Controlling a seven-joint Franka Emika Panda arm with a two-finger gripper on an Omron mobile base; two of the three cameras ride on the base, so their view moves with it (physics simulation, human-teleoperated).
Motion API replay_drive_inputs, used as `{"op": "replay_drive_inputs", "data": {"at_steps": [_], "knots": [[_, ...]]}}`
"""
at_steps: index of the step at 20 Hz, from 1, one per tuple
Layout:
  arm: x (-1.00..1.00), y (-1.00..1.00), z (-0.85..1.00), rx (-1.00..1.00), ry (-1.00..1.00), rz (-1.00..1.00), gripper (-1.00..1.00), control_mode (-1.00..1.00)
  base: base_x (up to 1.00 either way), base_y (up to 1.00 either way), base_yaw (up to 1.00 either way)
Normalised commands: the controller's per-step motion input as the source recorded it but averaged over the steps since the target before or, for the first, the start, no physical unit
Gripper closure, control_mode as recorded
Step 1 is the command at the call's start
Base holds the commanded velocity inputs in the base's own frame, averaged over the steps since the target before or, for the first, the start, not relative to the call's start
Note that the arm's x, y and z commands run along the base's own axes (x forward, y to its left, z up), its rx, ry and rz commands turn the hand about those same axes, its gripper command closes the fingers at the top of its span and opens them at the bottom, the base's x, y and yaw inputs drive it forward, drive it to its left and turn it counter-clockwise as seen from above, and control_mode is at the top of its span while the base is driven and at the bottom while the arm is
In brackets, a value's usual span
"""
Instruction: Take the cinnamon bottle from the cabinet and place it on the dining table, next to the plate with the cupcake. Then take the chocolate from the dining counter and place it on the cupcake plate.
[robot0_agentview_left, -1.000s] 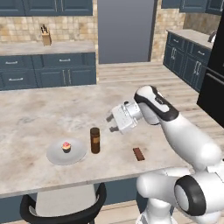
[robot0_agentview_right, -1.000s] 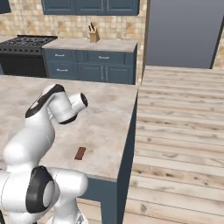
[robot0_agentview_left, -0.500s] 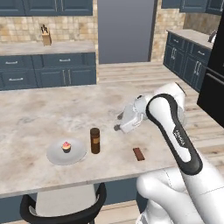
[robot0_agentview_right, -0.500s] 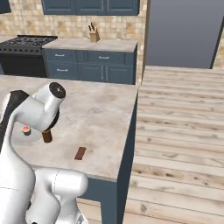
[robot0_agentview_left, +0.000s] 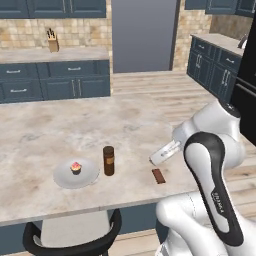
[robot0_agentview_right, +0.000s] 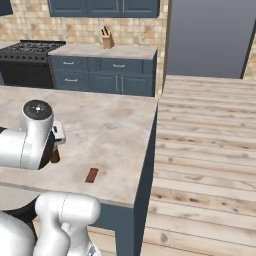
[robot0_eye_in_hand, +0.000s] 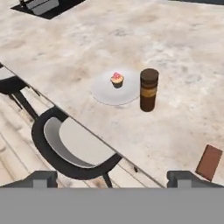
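gripper (robot0_eye_in_hand: 112, 177) jaws wide, nothing held | bottle (robot0_eye_in_hand: 148, 89) upright ahead of it on marbled stone table (robot0_agentview_left: 45, 135), just beside plate (robot0_eye_in_hand: 105, 92) with cupcake (robot0_eye_in_hand: 117, 79) | chocolate (robot0_eye_in_hand: 209, 162) flat by one fingertip | stool (robot0_eye_in_hand: 74, 146) below table edge | wood floor (robot0_agentview_right: 205, 150), blue cabinets (robot0_agentview_left: 55, 82) beyond

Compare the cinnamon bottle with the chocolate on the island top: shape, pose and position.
The cinnamon bottle is a round cylinder with a darker cap; the chocolate is a flat rectangular bar. The cinnamon bottle stands upright; the chocolate lies flat. The cinnamon bottle stands right beside the plate with the cupcake; the chocolate lies apart from it, close to the dining table edge. Both are brown and rest on that stone top.
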Motion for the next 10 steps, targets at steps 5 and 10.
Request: {"op": "replay_drive_inputs", "data": {"at_steps": [5,10], "knots": [[-0.06,-0.56,-0.09,-0.19,0.38,-0.36,-1.0,-1.0,0.0,0.0,0.0],[-0.12,-0.46,-0.2,-0.09,0.29,-0.33,-1.0,-1.0,0.0,0.0,0.0]]}}
